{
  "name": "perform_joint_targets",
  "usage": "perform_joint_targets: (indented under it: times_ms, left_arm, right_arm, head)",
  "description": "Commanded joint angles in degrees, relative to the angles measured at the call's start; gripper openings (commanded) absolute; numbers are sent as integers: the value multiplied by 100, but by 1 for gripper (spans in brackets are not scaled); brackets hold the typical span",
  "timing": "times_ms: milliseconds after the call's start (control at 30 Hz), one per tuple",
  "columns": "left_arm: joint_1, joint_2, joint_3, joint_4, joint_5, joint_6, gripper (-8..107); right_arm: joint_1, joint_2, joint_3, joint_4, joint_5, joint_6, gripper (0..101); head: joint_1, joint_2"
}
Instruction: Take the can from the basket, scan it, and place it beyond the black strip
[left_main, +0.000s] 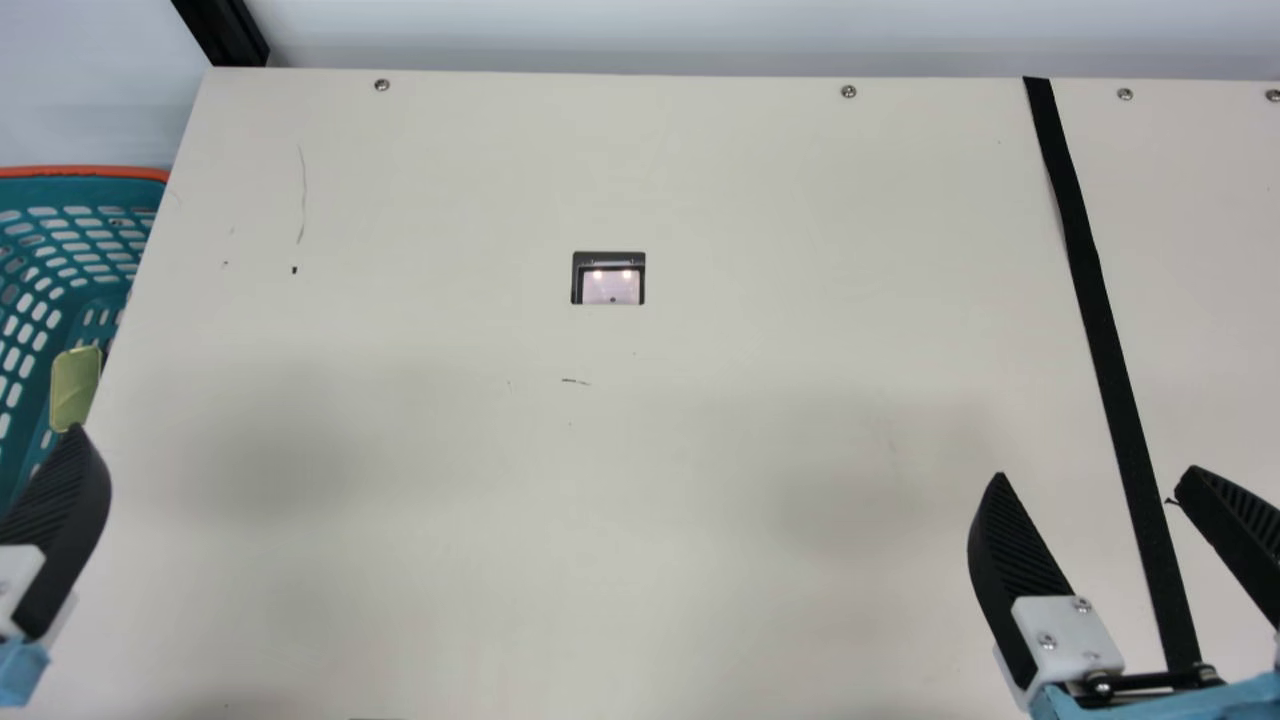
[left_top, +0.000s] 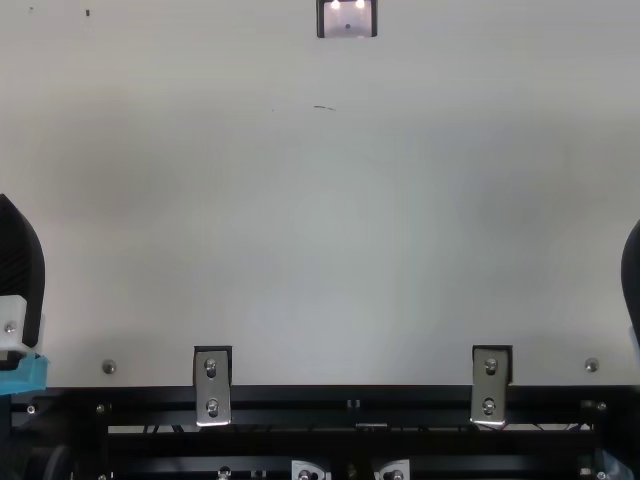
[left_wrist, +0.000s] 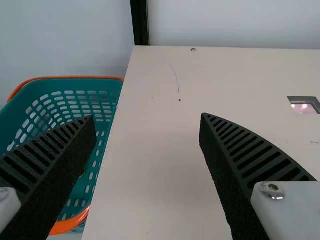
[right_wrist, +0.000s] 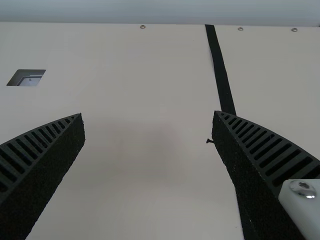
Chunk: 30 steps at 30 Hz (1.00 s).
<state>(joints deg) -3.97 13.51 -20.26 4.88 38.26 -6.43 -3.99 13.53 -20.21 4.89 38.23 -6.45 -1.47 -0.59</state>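
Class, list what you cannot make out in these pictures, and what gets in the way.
Yellow-green item in the basket, main view: partly hidden by the edge of the table; may be the can.
Basket, main view: cut off by left edge.
Scanner window, top view: cut off by top edge.
Black strip, right wrist view: partly behind right gripper.

Wide open lane over the table (left_main: 640, 480) between the two grippers, running back to the scanner window (left_main: 608, 278). Basket (left_main: 85, 188) bounds the left side, its wall close beside the table edge; can (left_main: 76, 385) inside, by that wall. Left gripper (left_main: 62, 525) blocks the near-left way, one finger over basket, other over table. Black strip (left_main: 1090, 300) lies flat, passable above. Right gripper (left_main: 1095, 480) obstructs its near part, fingers spread either side; room over its far part. Wall (left_main: 640, 35) closes the back.
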Motion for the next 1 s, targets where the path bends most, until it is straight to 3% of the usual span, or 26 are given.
perform_joint_targets:
  times_ms: [0, 967]
  left_arm:
    - [0, 0, 0, 0, 0, 0, 90]
    - [0, 0, 0, 0, 0, 0, 90]
  right_arm:
    - [0, 0, 0, 0, 0, 0, 101]
    - [0, 0, 0, 5, 0, 0, 101]
  head:
    - [-3, 38]
    - [-3, 38]
